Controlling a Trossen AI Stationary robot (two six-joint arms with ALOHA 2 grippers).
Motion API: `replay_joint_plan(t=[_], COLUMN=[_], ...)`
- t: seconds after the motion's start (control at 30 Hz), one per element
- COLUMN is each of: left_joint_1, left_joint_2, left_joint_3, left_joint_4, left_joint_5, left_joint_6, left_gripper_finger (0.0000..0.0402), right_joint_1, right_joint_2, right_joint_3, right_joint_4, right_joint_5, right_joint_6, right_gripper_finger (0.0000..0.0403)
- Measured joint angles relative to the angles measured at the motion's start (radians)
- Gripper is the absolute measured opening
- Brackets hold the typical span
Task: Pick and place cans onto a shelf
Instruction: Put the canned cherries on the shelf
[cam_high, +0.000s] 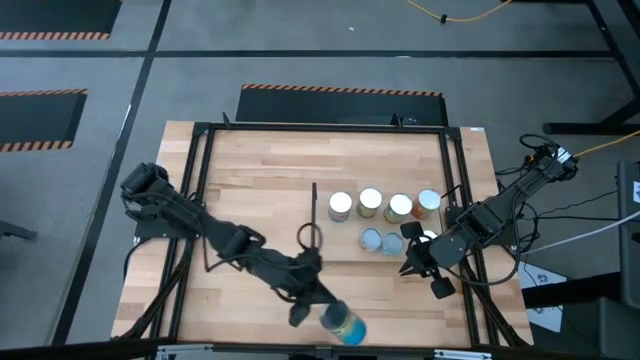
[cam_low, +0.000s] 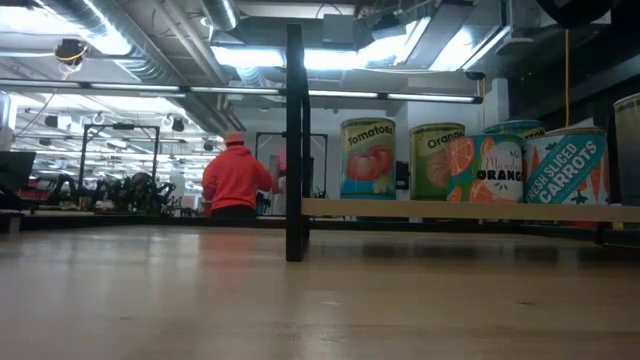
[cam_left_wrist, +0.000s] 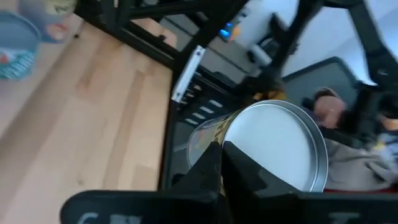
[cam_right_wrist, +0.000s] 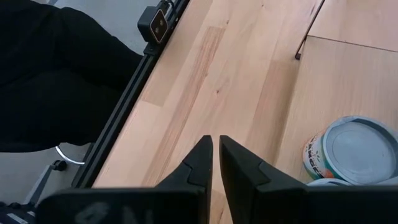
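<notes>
The left arm reaches from the tabletop's (cam_high: 250, 160) left edge diagonally toward its near edge, and the left gripper (cam_high: 318, 303) sits close to that edge, its fingers (cam_left_wrist: 208, 165) pinching the rim of a can (cam_high: 343, 324) with a pale-blue top and yellowish sides; the can is tilted and hangs right at the near edge, partly past it in the high view, and its bright round lid fills part of the left wrist view. The wide stretch of bare wood from the left edge to the middle of the tabletop holds nothing but the arm itself. Right of the middle stands the thin dark upright panel (cam_low: 295, 140), and from it the shelf (cam_low: 470, 209) runs rightward as a light-wood board. On the shelf a back row of four cans stands side by side, beginning at the left with a tomatoes can (cam_low: 367, 158) and an orange can (cam_low: 437, 160). In front of that row two silver-blue topped cans (cam_high: 381, 241), another orange-printed can and a sliced carrots can, stand close together, leaving open board between them and the panel. The right gripper (cam_high: 428, 268) hovers near the tabletop's right edge, just beside the shelf's front right corner, with its fingers (cam_right_wrist: 202, 165) pressed nearly together on nothing; one blue-rimmed can shows beside them in the right wrist view. A person in an orange top (cam_low: 235, 180) stands in the room beyond the far edge.
</notes>
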Motion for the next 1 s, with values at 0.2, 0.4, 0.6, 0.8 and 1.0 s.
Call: replay_joint_plan(t=[0.2,0.4,0.6,0.8,1.0], left_joint_1=[0.063,0.138,0.217,0.279,0.308], left_joint_2=[0.111,0.146,0.147,0.153,0.161], left_joint_3=[0.252,0.348,0.348,0.348,0.349], left_joint_4=[-0.245,-0.352,-0.422,-0.584,-0.689], left_joint_5=[-0.001,-0.002,0.0,-0.044,-0.108], left_joint_6=[0.013,0.022,0.003,-0.02,-0.023], left_gripper_finger=[0.0,0.0,0.0,0.0,0.0], right_joint_1=[0.0,0.0,0.0,0.0,0.0], right_joint_2=[-0.001,-0.001,-0.002,-0.002,-0.002], right_joint_3=[0.0,0.0,0.0,0.0,0.0], right_joint_4=[-0.002,-0.01,-0.028,-0.029,-0.029], right_joint_5=[-0.058,-0.102,-0.113,-0.114,-0.114], right_joint_6=[0.0,0.001,0.004,0.004,0.002], right_gripper_finger=[0.0035,0.0035,0.0035,0.0035,0.0035])
